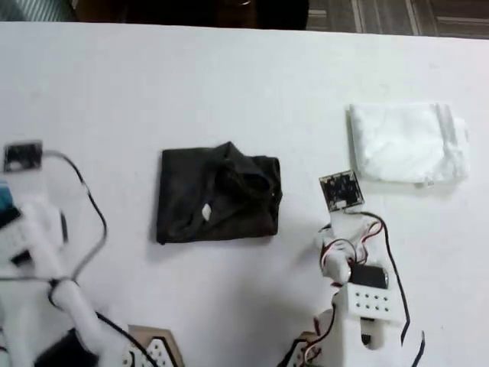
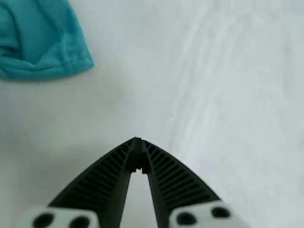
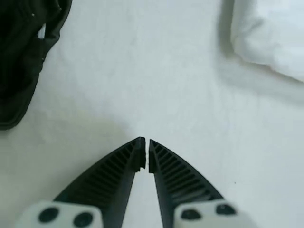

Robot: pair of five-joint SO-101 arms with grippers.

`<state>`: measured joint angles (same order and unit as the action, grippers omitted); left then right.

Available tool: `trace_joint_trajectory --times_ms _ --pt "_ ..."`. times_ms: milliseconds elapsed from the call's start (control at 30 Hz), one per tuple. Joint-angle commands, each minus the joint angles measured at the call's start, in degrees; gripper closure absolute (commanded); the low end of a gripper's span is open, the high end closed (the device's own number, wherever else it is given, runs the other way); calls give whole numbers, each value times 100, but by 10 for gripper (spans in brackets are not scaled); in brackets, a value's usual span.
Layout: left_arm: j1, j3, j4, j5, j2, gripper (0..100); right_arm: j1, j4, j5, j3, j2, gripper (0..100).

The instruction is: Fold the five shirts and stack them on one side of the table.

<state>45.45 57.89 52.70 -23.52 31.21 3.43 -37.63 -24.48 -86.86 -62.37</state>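
Black shirt (image 1: 219,195) folded, white speck (image 1: 205,212) possibly a tag; left hand (image 2: 137,156) pressed together, right hand (image 3: 144,154) nearly closed.

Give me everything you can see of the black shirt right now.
The black shirt lies flat near the middle of the white table, folded into a rough rectangle. The soft, dark fabric is rumpled and bunched toward its far right corner, and a small white tag shows on top. Only the table touches it.
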Motion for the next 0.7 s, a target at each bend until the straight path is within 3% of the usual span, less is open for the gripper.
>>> trace_joint_trajectory --times_ms 0,367,667 --pt "70 822 -598 26 571 974 -576 -488 18 299 -215 978" --pt "35 1270 -914 44 633 974 -2167 -1429 18 2796 189 978" --pt "35 1402 -1064 44 659 974 -3495 -1481 26 5538 3899 978"
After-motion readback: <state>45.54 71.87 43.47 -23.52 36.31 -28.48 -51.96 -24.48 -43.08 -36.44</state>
